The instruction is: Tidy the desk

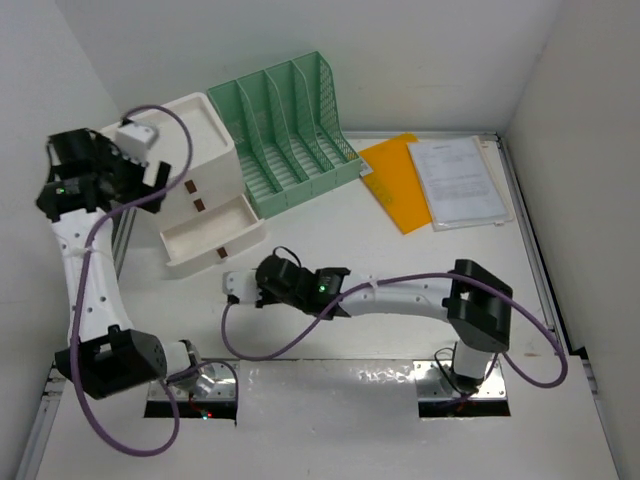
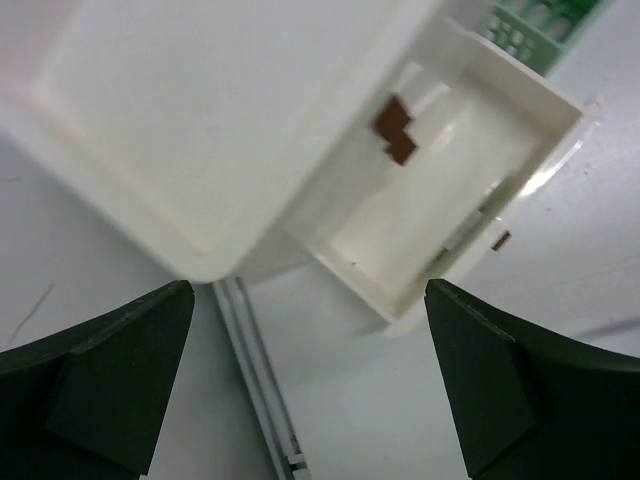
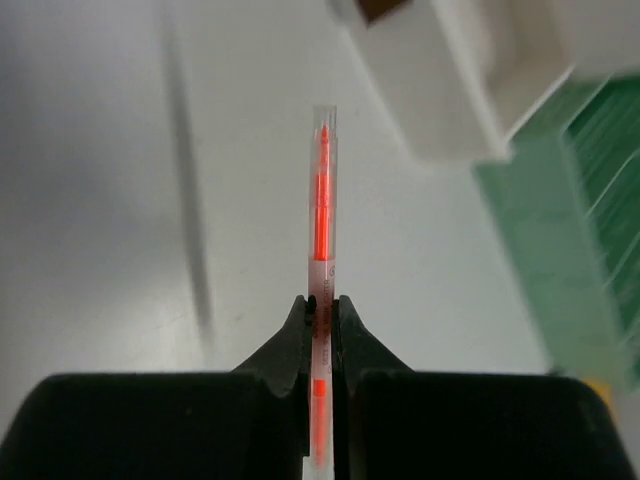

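The desk [image 1: 350,240] is a white tabletop with silver rails. My right gripper [image 1: 243,286] is low over the desk, just in front of the white drawer box [image 1: 195,150]. In the right wrist view it [image 3: 320,305] is shut on an orange highlighter [image 3: 321,200] with a clear cap, which points forward towards the box corner [image 3: 460,90]. My left gripper [image 1: 150,180] is raised at the far left beside the box. In the left wrist view it [image 2: 310,380] is open and empty above the box top [image 2: 200,120] and the pulled-out bottom drawer [image 2: 420,210].
A green file organizer [image 1: 290,125] stands right of the drawer box. An orange folder [image 1: 395,180] and white papers [image 1: 460,180] lie at the back right. The open drawer [image 1: 210,235] juts towards the front. A silver rail [image 2: 255,380] runs below the left gripper.
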